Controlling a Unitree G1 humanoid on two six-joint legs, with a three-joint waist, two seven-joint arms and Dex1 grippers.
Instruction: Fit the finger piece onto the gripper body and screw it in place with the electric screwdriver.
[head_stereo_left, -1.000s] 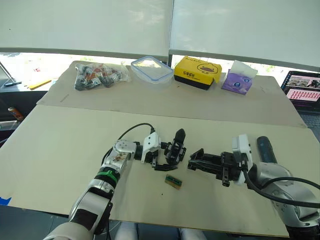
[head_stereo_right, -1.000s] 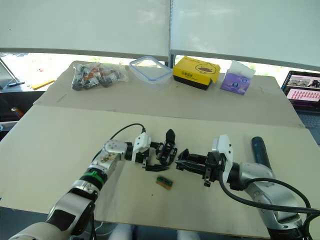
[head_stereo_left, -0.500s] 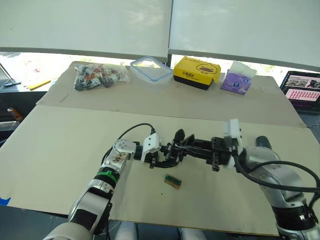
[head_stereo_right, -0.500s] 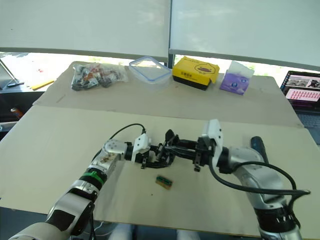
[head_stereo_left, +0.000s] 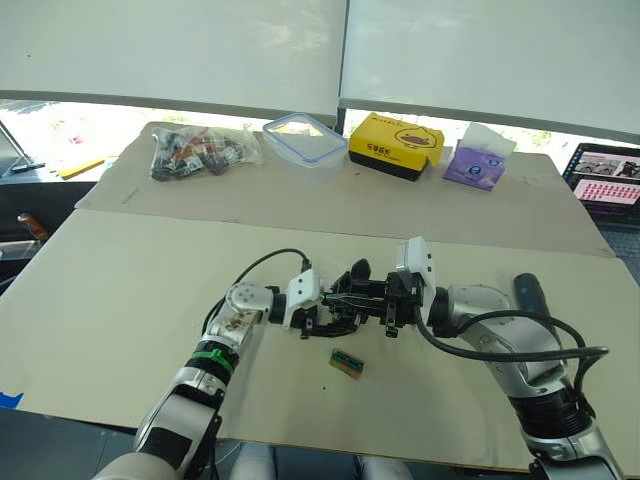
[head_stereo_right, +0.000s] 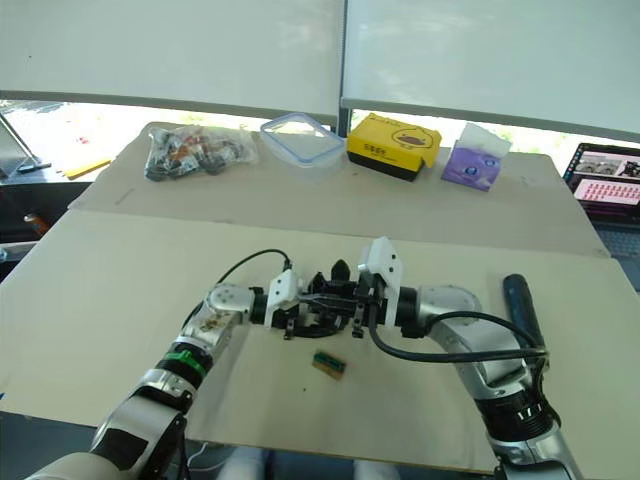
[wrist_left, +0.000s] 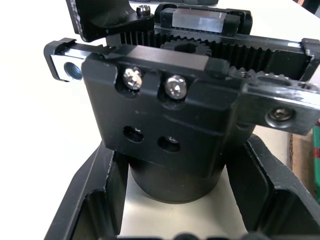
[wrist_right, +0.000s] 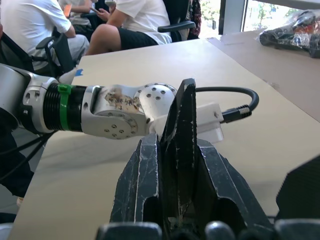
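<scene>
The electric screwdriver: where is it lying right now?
In the eye views the electric screwdriver lies on the table at the robot's far right, beyond the right arm's elbow, away from both grippers and the gripper body.

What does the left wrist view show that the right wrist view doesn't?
Left wrist view: the gripper body up close between the left gripper's fingers, with two silver screws above two empty holes.

Right wrist view: the finger piece clamped in the right gripper, and seated people behind.

Both: the tan table.
</scene>
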